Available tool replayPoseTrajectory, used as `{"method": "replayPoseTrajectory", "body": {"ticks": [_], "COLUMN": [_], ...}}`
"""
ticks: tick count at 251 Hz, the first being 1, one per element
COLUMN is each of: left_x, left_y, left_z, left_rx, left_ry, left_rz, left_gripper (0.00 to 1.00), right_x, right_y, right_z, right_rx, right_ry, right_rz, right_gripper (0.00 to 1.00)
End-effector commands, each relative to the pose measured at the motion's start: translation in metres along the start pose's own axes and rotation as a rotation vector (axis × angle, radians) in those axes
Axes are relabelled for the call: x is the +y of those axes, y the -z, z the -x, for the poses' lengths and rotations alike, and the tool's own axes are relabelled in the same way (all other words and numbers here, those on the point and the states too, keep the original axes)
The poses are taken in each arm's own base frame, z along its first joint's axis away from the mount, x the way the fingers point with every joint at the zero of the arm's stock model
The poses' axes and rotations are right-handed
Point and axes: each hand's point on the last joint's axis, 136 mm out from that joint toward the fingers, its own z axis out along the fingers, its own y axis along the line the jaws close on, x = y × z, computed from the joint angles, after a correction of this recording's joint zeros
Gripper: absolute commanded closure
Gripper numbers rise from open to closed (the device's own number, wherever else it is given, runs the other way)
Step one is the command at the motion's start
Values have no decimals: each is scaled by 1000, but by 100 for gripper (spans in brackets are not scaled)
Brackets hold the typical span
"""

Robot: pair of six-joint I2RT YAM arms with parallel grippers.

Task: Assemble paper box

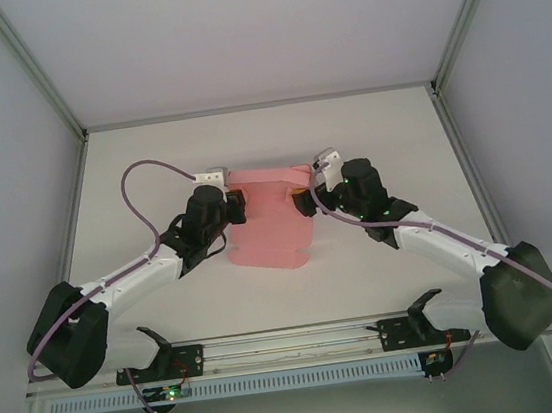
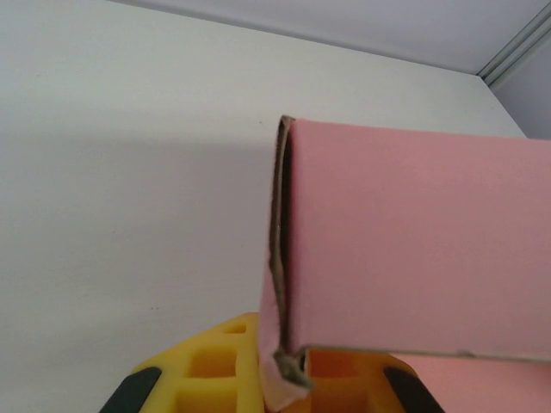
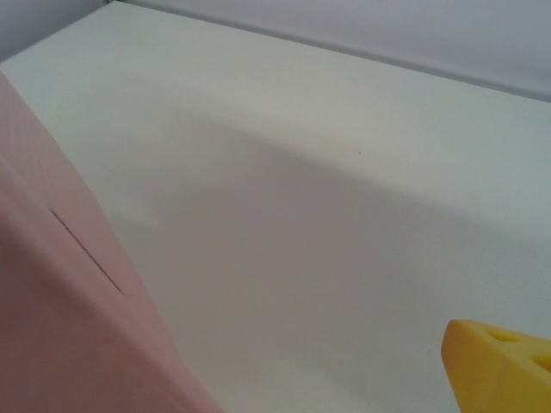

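Observation:
The paper box [image 1: 270,225] is a pink folded card in the middle of the white table, between both arms. My left gripper [image 1: 237,206] is shut on its left edge. In the left wrist view the doubled pink card [image 2: 413,241], brown on its inner side, rises from between the yellow fingers [image 2: 215,370], pinched at the corner by the left gripper [image 2: 293,374]. My right gripper [image 1: 305,202] stands open at the card's right edge. In the right wrist view one yellow fingertip [image 3: 499,366] shows at the lower right, and the pink card [image 3: 60,327] covers the lower left, hiding the other finger.
The white table [image 1: 150,162] is walled by grey panels on three sides, with metal posts at the far corners. A rail [image 1: 293,343] carrying the arm bases runs along the near edge. Purple cables loop from both wrists.

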Motion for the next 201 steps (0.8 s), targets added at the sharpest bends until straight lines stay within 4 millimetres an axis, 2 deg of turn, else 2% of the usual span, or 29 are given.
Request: {"method": "replayPoseTrajectory", "body": {"ticks": [1,20,49,102,138,184,201], "left_x": [-16,-15,0,20,18,27,28], "left_y": [2,2,2,0,-1,-1,0], "left_z": [24,23,23,17,14,9,9], "left_rx": [-62,-59,-68,-55,-38,-27,-27], "left_ry": [55,53,50,78,58,60,62], "left_rz": [-66,-59,6,44,28,58,48], "left_gripper": [100,100,100,100,100,100,100], "right_x": [-11,-15,-13,-14,-22,-11,-20], "right_y": [-5,-5,3,41,60,80,90], "right_z": [9,10,13,21,36,58,63], "right_rx": [-31,-43,-54,-85,-156,-228,-245], "right_ry": [31,39,47,44,28,38,18], "right_rz": [-106,-142,-130,-144,-173,-76,-92], "right_gripper": [2,2,2,2,2,2,2]}}
